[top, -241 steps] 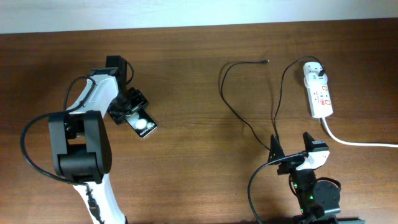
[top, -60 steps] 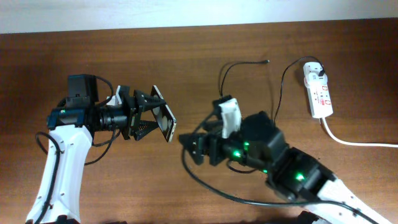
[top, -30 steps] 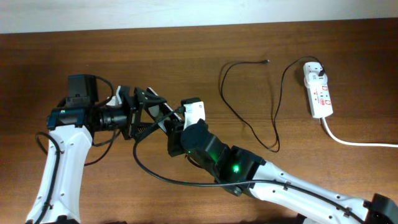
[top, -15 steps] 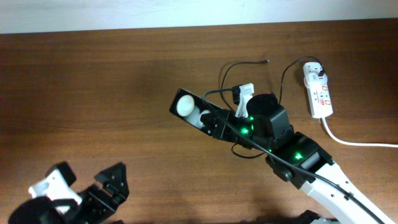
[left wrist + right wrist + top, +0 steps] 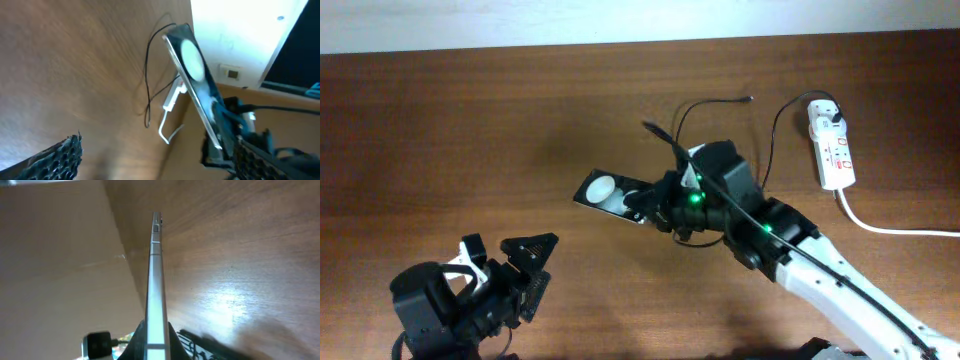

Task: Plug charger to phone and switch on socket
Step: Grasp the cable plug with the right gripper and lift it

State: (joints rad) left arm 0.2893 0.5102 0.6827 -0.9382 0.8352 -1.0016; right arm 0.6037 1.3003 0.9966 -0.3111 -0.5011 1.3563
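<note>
- A brown wooden table (image 5: 440, 110) runs up to a white wall (image 5: 520, 20) along its far edge.
- The right gripper (image 5: 655, 198) is clamped on one end of the phone (image 5: 605, 189). It holds the phone raised over the middle of the table, free end toward the left edge. The wrist view shows the phone edge-on between the fingers.
- The left gripper (image 5: 510, 262) hangs spread and empty by the near-left corner, well apart from everything else.
- The charger (image 5: 725, 100) loops just beyond the right arm, its tip lying near the far edge. Its plug looks seated in the socket (image 5: 835, 155) by the far-right corner.
- Risk: the phone is gripped at one end only, so pushing the tip in could pivot it or slide it out of the fingers.
- Risk: the right arm is held well above the cable, but a low swing could drag the loop, shift the tip or tug the plug loose.
- Risk: the tip is small and lies flat. The left gripper's long reach may nudge it away, or grasp it skewed so that it jams at the port.
</note>
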